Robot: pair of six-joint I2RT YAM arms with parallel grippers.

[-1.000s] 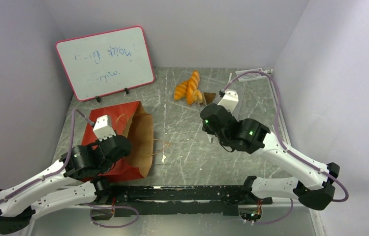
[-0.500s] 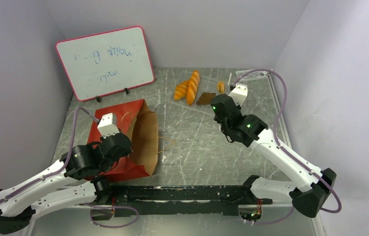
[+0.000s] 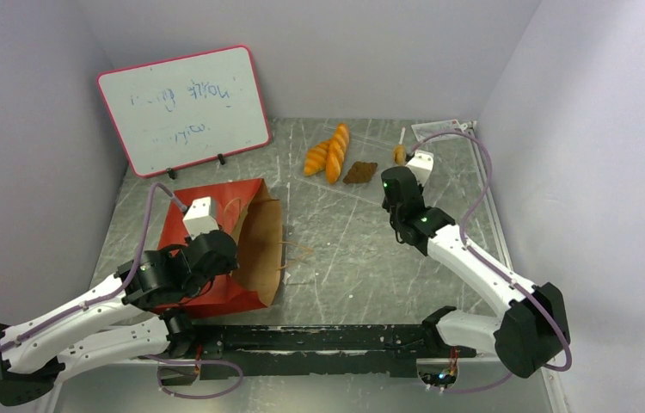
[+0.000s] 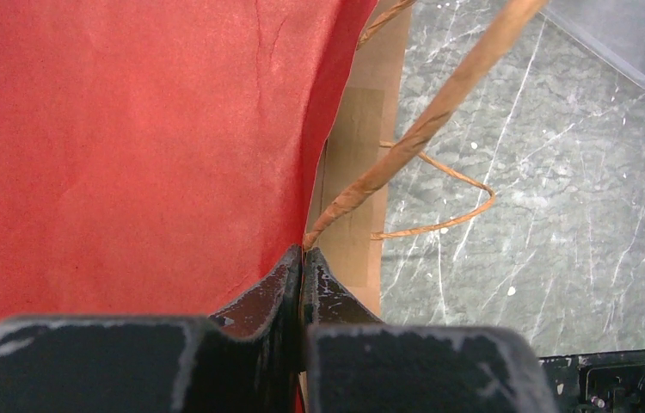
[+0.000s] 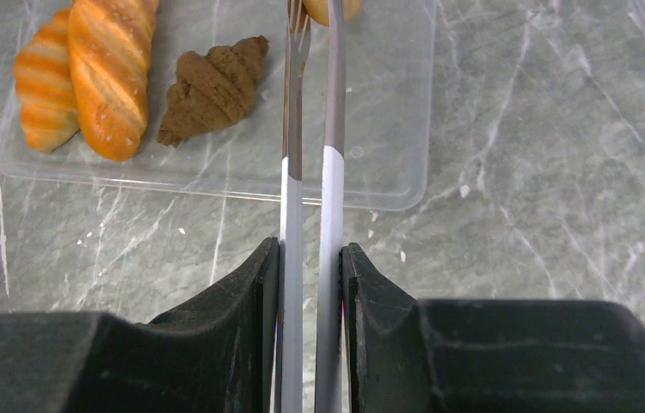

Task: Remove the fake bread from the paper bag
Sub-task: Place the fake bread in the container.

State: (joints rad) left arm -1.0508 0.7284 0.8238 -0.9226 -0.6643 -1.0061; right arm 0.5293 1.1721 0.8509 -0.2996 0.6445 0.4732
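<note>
Left pincer (image 4: 302, 284) is squeezed completely closed on the rim of the paper bag (image 3: 207, 288), right where one twisted handle (image 4: 422, 129) comes out of the paper. The bag sits toward the front-left corner of the counter (image 3: 345, 249). Its mouth is turned toward the right edge, so you see the brown inside. The other handle loop (image 4: 439, 224) lies flat on the counter just past the mouth.

Right pincer (image 5: 310, 275) is out near the far-right corner, clamped nearly closed on a pair of metal tweezers (image 5: 334, 103). The tweezer tips are at a small golden piece (image 3: 399, 154), but it's cut off at the top of the wrist view, so I can't say how firmly it's pinched.

The rest of the fake bread (image 5: 108, 69) is on a clear tray (image 5: 388, 129) at the far edge, about mid-counter. That's two orange loaves side by side and touching, with the dark brown piece (image 5: 211, 86) just beside them. A whiteboard (image 3: 183, 107) leans in the far-left corner.
</note>
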